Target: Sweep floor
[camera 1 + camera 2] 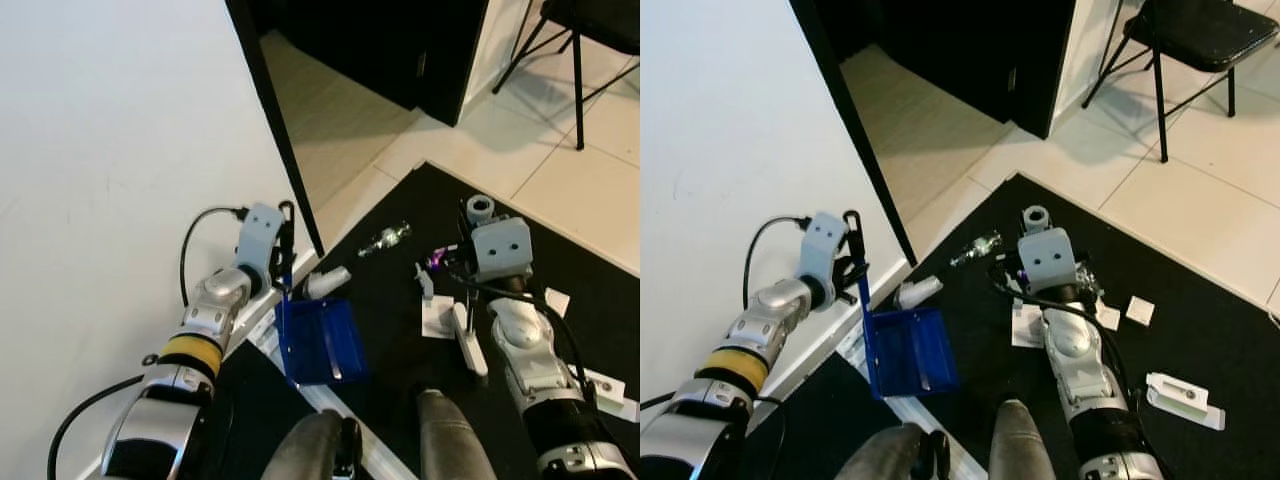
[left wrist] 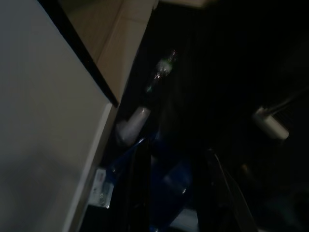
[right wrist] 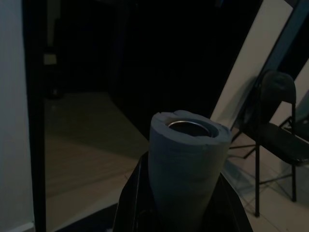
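Observation:
A blue dustpan (image 1: 320,342) rests on the black mat (image 1: 560,260), and its thin upright handle (image 1: 286,278) runs up into my left gripper (image 1: 284,248), which is open around it beside the wall. In the left wrist view the dustpan (image 2: 169,186) shows dimly past the fingers (image 2: 137,188). My right gripper (image 1: 481,238) is shut on a broom handle with a grey padded top (image 3: 186,162). The white broom head (image 1: 468,342) lies low on the mat. Litter lies between them: a clear plastic bottle (image 1: 385,238), a white cup (image 1: 327,282), paper scraps (image 1: 437,320) and a purple bit (image 1: 437,261).
A white wall (image 1: 110,130) with a black door frame (image 1: 275,120) stands at my left, with a dark room beyond. A black chair (image 1: 1185,40) stands on pale tiles at the back right. More paper (image 1: 1185,398) lies at the right. My own legs (image 1: 450,435) are below.

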Robot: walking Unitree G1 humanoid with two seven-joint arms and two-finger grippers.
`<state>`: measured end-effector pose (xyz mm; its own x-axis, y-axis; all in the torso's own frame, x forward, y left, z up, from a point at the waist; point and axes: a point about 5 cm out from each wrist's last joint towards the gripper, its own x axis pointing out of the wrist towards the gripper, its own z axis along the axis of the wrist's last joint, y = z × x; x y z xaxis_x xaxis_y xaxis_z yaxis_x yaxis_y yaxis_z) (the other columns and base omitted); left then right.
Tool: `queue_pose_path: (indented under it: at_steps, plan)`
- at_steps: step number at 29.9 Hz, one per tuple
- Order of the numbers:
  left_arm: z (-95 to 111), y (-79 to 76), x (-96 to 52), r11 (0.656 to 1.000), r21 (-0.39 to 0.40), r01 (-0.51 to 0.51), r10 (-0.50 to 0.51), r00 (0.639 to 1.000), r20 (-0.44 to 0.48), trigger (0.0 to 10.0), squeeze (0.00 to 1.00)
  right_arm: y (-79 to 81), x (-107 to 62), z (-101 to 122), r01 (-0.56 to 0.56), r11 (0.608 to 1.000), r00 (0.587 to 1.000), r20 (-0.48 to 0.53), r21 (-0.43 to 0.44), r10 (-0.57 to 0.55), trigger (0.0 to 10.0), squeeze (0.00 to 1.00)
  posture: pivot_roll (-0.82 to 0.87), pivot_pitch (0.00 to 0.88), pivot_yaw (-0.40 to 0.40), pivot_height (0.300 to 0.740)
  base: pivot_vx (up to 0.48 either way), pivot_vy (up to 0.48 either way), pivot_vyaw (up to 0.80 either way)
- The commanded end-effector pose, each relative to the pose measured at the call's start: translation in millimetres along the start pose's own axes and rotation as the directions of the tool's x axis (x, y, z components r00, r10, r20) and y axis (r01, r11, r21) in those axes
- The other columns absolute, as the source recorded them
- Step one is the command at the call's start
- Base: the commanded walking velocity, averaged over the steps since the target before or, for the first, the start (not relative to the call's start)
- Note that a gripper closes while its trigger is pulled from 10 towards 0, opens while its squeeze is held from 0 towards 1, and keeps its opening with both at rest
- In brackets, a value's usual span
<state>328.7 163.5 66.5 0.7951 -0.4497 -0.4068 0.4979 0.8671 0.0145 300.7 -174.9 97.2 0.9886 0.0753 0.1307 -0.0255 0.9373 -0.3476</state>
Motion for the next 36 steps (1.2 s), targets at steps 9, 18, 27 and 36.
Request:
queue_pose_path:
  at_steps: [9,18,27,36]
  plan:
    - [37,10.7,-14.9,0.998,-0.024,0.054,-0.049,0.985,0.166,10.0,0.00,2.7,-1.1,0,-0.014,1.000,1.000,0.007,0.004,0.014,10.0,0.00,-0.10,0.166,0.100,0.740,0.000,0.000,0.00]
    - [14,5.2,-18.9,0.990,0.100,0.095,-0.098,0.995,0.021,10.0,0.00,3.9,-1.0,0,-0.015,1.000,1.000,0.005,0.007,0.015,10.0,0.00,-0.11,0.167,0.104,0.740,0.000,0.000,0.00]
    - [-14,10.5,-11.7,0.982,0.134,-0.130,0.148,0.980,-0.134,10.0,0.00,2.1,-2.7,-1,-0.007,1.000,1.000,0.003,0.006,0.007,10.0,0.00,-0.11,0.170,0.107,0.740,0.000,0.000,0.00]
    - [-20,10.4,-8.6,0.958,0.067,-0.280,0.287,0.948,-0.140,10.0,1.00,3.1,-1.0,0,-0.013,1.000,1.000,0.007,0.006,0.013,10.0,0.00,-0.11,0.169,0.101,0.740,0.000,0.000,0.00]
